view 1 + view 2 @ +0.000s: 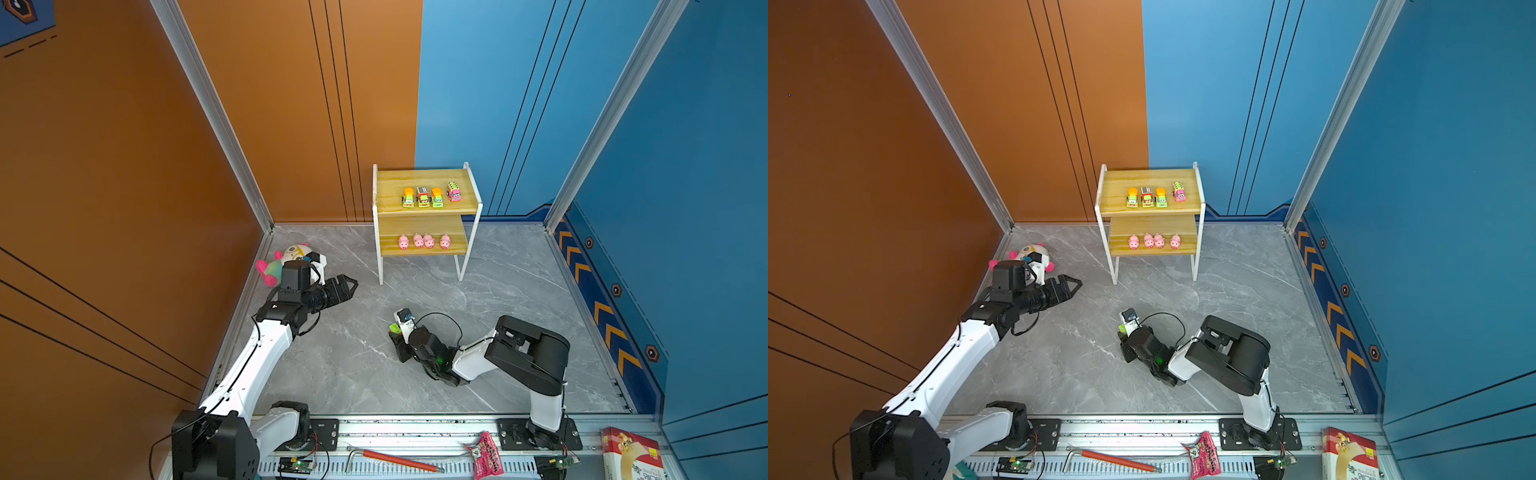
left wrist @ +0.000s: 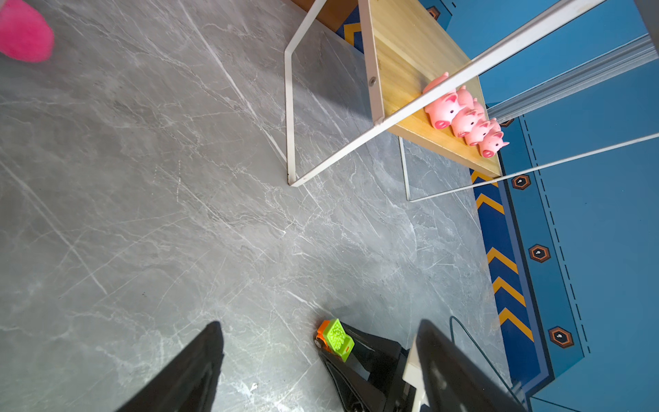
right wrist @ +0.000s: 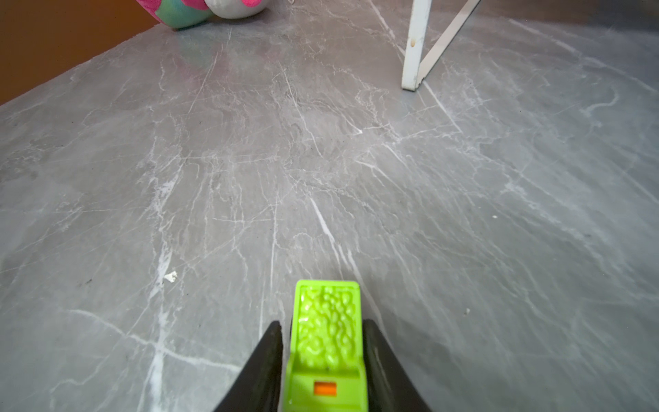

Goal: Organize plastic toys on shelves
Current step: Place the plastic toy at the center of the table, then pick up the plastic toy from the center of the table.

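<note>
Right wrist view has the green truck (image 3: 326, 342) between the two black fingers of the right gripper (image 3: 322, 324), which press against its sides, pinching it low over the floor; whether its wheels touch the floor I cannot tell. Its bed is bright lime with a bumpy moulded load and a small orange patch, and the left wrist view shows an orange cab end and a dark wheel. In both top views it sits mid-floor, nearer than the shelves (image 1: 375, 216) and well apart from them, with only grey floor between it and the rack's near legs. The floor (image 1: 353, 365) is grey with white marble veining, walled in by an orange panel (image 1: 124, 166) on the left and far left and by blue panels (image 1: 498, 104) on the far right and right. On the rack's upper board four trucks (image 1: 423, 197) stand in a row, the pink one slightly farther back; on the lower board four pink pigs (image 1: 418, 240) line up, the middle two touching. The left gripper (image 1: 353, 286) hangs with its fingers spread, holding nothing, left of the rack; just behind that arm a plush doll (image 1: 297, 253) lies in the far left corner. Along the near rail (image 1: 415, 428) lie a red-handled hex key (image 1: 395, 460), a pink packet (image 1: 486, 455) and a red and white box (image 1: 629, 455).
</note>
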Robot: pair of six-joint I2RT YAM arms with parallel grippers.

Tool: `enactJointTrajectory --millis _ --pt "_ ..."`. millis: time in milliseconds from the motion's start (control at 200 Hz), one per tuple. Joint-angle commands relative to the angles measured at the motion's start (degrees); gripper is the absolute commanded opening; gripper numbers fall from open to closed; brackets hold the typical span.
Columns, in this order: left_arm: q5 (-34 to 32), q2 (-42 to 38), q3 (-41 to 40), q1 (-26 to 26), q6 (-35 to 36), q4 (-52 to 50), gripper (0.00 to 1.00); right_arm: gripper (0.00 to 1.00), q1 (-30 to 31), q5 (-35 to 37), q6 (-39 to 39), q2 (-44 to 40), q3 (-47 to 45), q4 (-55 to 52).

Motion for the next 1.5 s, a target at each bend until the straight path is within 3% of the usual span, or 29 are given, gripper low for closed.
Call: enactJointTrajectory --millis 0,180,465,816,976,1171,1497 --pt "1.85 0.35 -1.19 0.75 -0.88 1.33 0.85 0.34 0.39 0.13 -1.19 -2.24 -0.1 -2.41" --pt "2.08 0.44 -1.38 0.99 -1.22 1.76 0.85 0.23 0.39 0.18 -1.15 -2.16 0.34 -4.48" --pt "2.53 0.44 -1.75 1.28 -1.82 2.45 0.85 0.19 0.48 0.46 -1.26 -4.01 0.76 -6.64" --pt "2.34 -0.22 -1.85 1.32 -1.71 2.42 0.85 0.18 0.22 3.06 -1.38 -19.66 7.71 -26.94" --pt "2.24 -0.94 -1.77 1.37 -1.63 2.4 0.85 0.18 -0.6 5.73 -1.96 -25.22 19.87 -43.71" --pt "2.41 -1.92 -1.78 1.36 -1.49 2.4 0.85 0.18 -3.79 6.17 -3.34 -23.15 39.04 -59.19" --pt "1.69 -2.99 -1.11 -0.74 0.21 0.85 0.84 0.18 -7.65 6.35 -7.56 -7.93 72.87 -74.27"
